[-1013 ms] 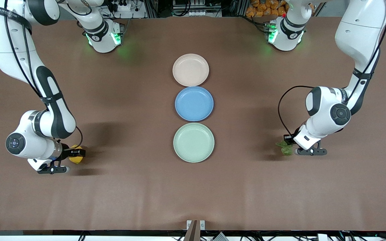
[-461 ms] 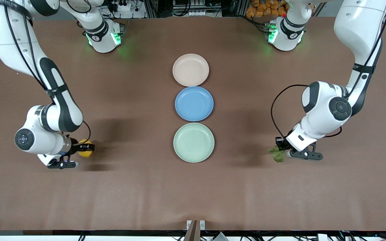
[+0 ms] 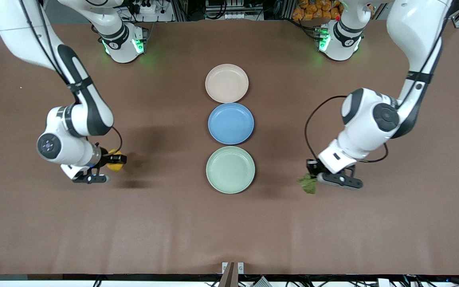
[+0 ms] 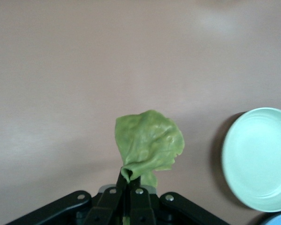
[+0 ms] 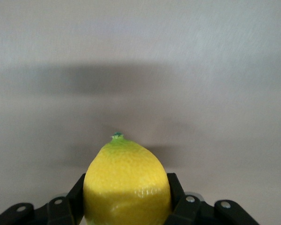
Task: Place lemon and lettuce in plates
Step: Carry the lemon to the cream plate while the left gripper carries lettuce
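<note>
Lettuce [image 3: 307,184] is being held pinched in the left hand [image 3: 312,175] above bare tabletop [image 3: 229,231], at three o'clock from the mint plate [image 3: 230,170]. Lemon [image 3: 114,165] is being carried clamped in the right hand [image 3: 114,160], at nine o'clock. Both plates, mint and beige [image 3: 226,83], are lying unfilled.

Both arms are glossy white with black joint bands, thin black cables, green-lit bases, and black pincers with silver screws.

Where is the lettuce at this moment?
The lettuce hangs from the left gripper, above bare table toward the left arm's end, beside the mint green plate.
</note>
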`<state>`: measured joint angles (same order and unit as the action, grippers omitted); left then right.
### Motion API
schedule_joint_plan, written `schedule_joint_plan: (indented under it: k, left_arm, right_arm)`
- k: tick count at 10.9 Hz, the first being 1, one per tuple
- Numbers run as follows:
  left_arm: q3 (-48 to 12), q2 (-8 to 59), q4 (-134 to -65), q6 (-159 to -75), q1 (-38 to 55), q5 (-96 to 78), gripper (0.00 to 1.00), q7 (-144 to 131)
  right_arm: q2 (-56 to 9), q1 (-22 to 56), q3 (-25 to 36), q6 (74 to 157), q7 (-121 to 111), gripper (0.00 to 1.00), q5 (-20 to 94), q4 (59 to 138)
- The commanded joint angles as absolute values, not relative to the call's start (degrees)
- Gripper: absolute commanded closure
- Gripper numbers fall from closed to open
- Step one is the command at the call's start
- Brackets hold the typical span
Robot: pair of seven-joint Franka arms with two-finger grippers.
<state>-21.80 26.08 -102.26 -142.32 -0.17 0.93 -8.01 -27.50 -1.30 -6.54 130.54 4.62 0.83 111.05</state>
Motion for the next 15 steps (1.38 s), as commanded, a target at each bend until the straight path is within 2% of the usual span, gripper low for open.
schedule_joint_plan:
  k: [1,3,6,8,11,15]
  left_arm:
    - [-21.8,29.1,-98.5,-144.7,5.3,-0.3,1.0,-16.7]
    - [-21.4,32.2,-97.8,-149.1,10.4,-0.1,1.0,-23.2]
    - [-20.0,37.4,-97.0,-159.3,16.9,0.2,1.0,-30.6]
    - [-15.2,40.7,-94.1,-161.2,23.4,0.1,1.0,-33.9]
    - [-7.6,45.1,-89.3,-161.3,33.0,0.0,1.0,-42.1]
    - [-7.1,47.4,-88.5,-161.6,34.3,0.1,1.0,-43.1]
  right_arm:
    - [-20.2,-0.4,-6.8,141.9,6.7,1.0,1.3,126.9]
    - [-18.6,4.0,-6.7,145.5,12.7,1.0,1.7,131.1]
    - [-17.9,13.8,-6.6,145.5,27.3,1.0,1.6,130.9]
    - [-16.5,17.8,-6.6,144.5,33.9,1.0,1.7,130.8]
    - [-15.4,28.7,-6.4,139.2,47.9,1.0,1.4,128.6]
    - [-9.2,35.7,-6.8,127.2,59.0,1.0,1.5,125.9]
